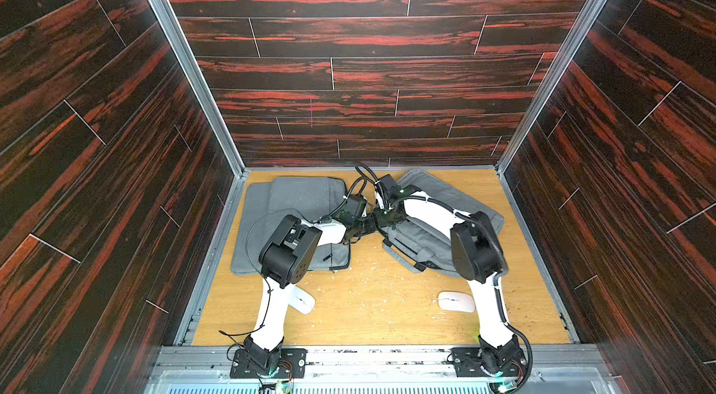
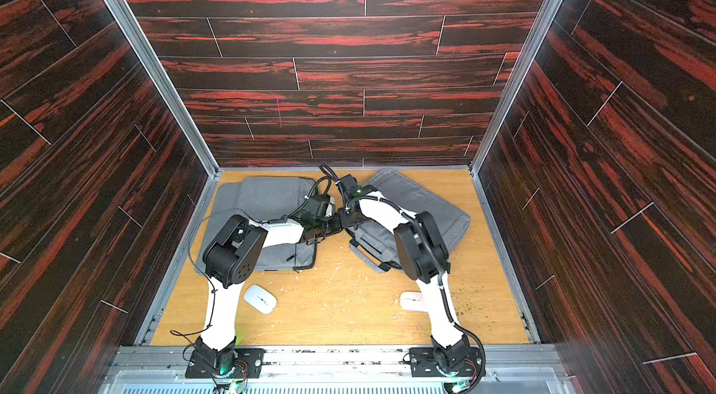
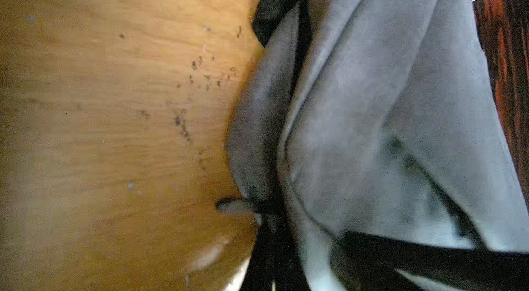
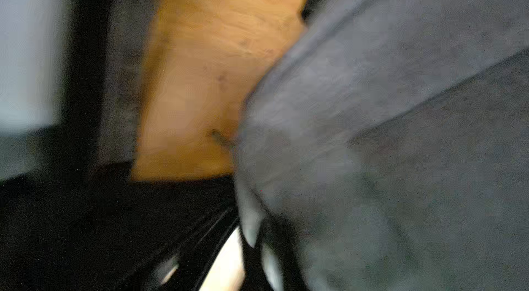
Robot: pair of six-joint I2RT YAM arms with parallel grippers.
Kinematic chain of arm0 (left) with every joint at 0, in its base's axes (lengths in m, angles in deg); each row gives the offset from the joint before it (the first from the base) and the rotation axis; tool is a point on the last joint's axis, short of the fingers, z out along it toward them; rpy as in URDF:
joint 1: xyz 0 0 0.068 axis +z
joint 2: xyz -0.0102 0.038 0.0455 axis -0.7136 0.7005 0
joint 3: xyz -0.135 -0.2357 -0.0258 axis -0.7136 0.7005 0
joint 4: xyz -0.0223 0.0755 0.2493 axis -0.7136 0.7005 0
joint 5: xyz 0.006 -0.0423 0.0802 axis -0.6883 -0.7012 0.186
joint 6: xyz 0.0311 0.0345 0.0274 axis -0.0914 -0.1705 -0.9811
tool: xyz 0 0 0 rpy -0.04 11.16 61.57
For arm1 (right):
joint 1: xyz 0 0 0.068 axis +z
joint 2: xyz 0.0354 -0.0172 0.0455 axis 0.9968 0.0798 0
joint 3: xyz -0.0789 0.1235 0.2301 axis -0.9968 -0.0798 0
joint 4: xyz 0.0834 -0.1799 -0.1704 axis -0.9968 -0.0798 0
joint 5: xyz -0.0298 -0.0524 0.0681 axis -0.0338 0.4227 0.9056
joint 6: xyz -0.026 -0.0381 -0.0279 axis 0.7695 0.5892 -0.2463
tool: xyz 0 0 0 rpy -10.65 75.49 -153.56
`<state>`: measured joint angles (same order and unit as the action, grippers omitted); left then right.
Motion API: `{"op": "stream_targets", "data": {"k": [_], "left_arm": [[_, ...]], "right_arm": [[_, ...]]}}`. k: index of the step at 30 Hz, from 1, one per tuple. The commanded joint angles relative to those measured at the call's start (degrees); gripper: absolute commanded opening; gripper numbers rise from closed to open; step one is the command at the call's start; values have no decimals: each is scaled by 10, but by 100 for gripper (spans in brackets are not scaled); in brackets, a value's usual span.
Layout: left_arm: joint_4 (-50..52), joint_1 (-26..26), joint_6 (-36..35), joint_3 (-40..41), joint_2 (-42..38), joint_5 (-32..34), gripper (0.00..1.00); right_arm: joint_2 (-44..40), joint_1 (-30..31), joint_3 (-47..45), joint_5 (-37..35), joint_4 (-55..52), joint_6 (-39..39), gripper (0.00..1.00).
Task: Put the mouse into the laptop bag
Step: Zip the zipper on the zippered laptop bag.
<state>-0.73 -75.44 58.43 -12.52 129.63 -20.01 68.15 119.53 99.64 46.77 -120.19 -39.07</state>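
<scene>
Two white mice lie on the wooden table, apart from both grippers: one mouse (image 1: 302,301) (image 2: 259,299) by the left arm, another (image 1: 456,301) (image 2: 411,301) by the right arm. The grey laptop bag (image 1: 441,188) (image 2: 418,198) lies tilted at the back right. Both grippers meet at its near-left corner. My left gripper (image 1: 365,226) (image 2: 332,227) (image 3: 269,246) is shut on the bag's (image 3: 386,89) edge beside a zip pull (image 3: 229,206). My right gripper (image 1: 379,217) (image 2: 344,219) (image 4: 257,246) is shut against the bag (image 4: 400,103). That view is blurred, so I cannot tell whether fabric is pinched.
A second grey bag (image 1: 294,194) (image 2: 267,194) lies flat at the back left, partly under the left arm. Crumbs are scattered over the table (image 1: 368,314). Dark wood-patterned walls close in the back and both sides.
</scene>
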Motion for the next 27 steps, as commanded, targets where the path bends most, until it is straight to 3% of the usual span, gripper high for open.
{"op": "stream_targets", "data": {"k": [1, 5, 9, 15, 18, 22, 24, 27], "left_arm": [[-17, -2, 20, 17, -28, -21, 0], [-53, -6, 49, 48, -29, -34, 0], [-78, -22, 68, 81, -38, -34, 0], [-93, -69, 90, 102, -41, -33, 0], [-96, -95, 101, 97, -33, -38, 0], [-96, -106, 111, 86, -28, -45, 1], [-79, -105, 101, 76, -35, -44, 15], [-27, -101, 72, 53, -55, -39, 28]], "right_arm": [[41, -12, 13, 62, 9, -27, 0], [50, -27, 33, 102, 31, -46, 0], [92, -31, 115, 115, 5, -48, 0], [177, -35, 254, 116, -54, -46, 0], [191, -41, 275, 114, -61, -45, 0], [176, -46, 256, 114, -58, -26, 0], [142, -47, 211, 117, -38, -19, 0], [60, -46, 105, 140, 17, -22, 0]]}}
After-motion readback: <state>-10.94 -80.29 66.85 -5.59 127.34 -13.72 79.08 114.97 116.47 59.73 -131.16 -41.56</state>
